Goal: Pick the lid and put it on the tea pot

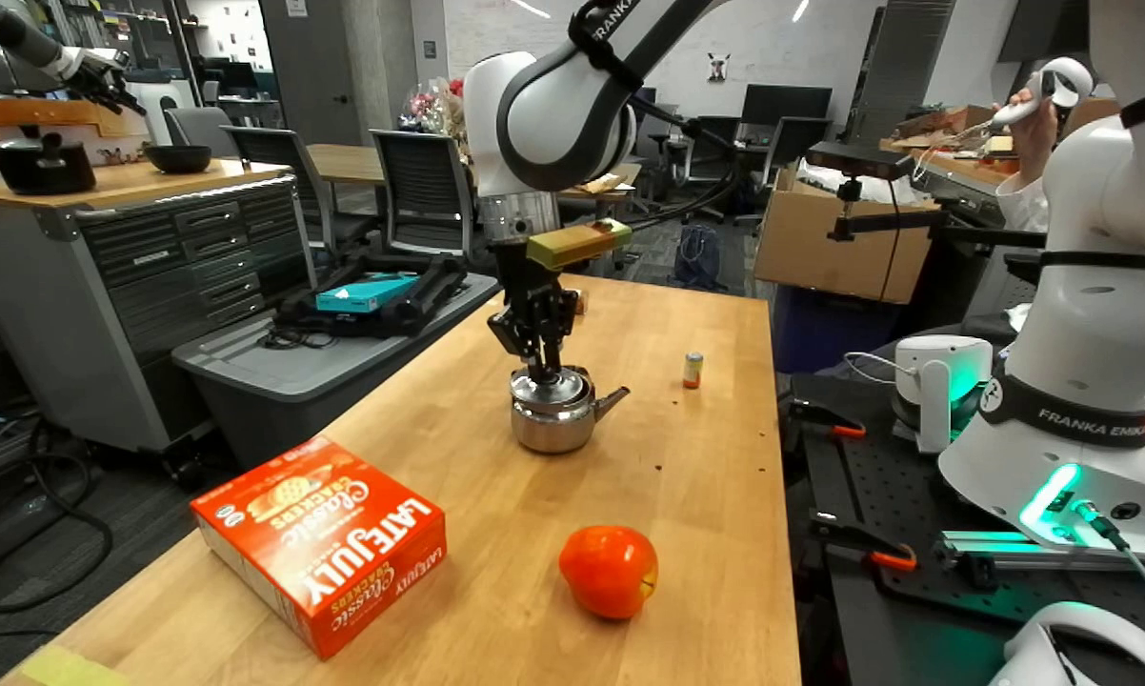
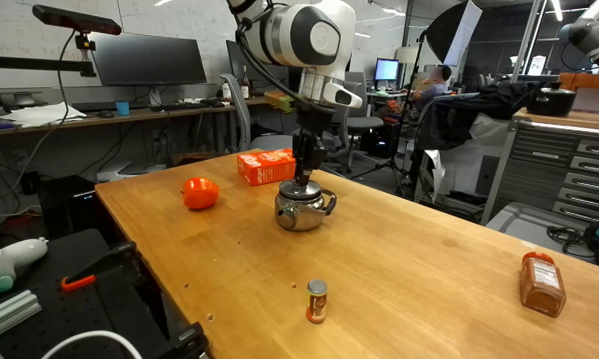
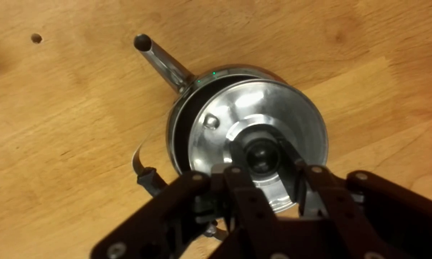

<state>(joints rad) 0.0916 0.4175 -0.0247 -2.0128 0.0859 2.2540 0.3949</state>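
The tea pot, small and shiny steel, stands upright on the wooden table in both exterior views (image 1: 552, 436) (image 2: 298, 219). Its spout (image 3: 165, 64) points up-left in the wrist view, with a dark wrapped handle (image 3: 149, 178) at lower left. The silvery lid (image 3: 288, 104) lies over the pot mouth but off-centre, leaving a dark crescent of the opening on the spout side. It also shows in both exterior views (image 1: 540, 389) (image 2: 299, 190). My gripper (image 3: 261, 153) points down, its fingers closed on the lid's black knob. Whether the lid touches the rim I cannot tell.
A red cracker box (image 1: 320, 543) and an orange-red fruit (image 1: 611, 572) are on the table. A small shaker bottle (image 2: 317, 300) stands near one edge. A brown spice jar (image 2: 543, 285) stands at the far right in an exterior view.
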